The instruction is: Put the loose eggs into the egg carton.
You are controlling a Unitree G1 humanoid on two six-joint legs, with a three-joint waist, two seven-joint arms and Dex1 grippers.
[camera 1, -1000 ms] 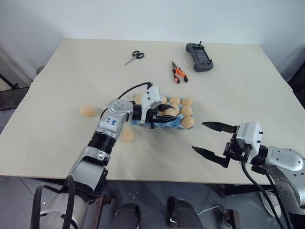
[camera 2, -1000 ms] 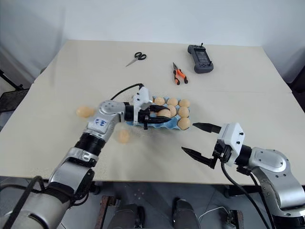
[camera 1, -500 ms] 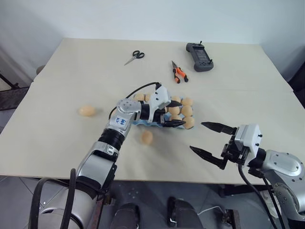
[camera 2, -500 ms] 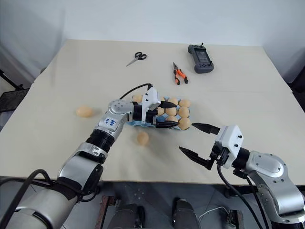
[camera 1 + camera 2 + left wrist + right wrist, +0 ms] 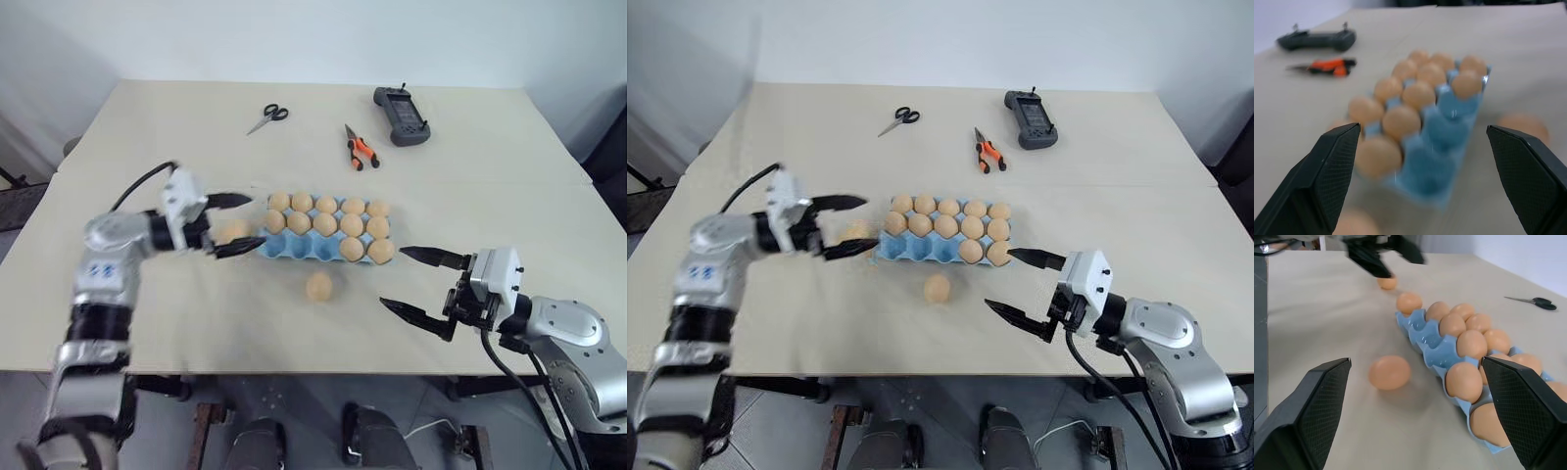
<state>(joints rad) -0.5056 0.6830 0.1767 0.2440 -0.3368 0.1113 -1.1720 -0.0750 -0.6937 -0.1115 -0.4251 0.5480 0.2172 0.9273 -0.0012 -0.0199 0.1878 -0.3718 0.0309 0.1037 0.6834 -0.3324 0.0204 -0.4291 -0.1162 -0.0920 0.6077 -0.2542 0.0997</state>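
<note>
A: Right gripper (image 5: 419, 281) lower right, fingers spread, empty. One egg (image 5: 318, 286) loose at centre, just below the carton (image 5: 294, 249).

B: Left gripper (image 5: 233, 225) mid-left, wide apart, framing another egg (image 5: 233, 231) beside the carton's left end.

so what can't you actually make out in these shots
- Left gripper: motion-blurred in the eye views; whether the egg between its open fingers is touched is unclear.
- Egg carton: its near end is blurred in the left wrist view, so the empty cups can't be counted there.
- Controller: its markings are too small in the eye views.
- Pliers: soft with blur in the left wrist view.
</note>
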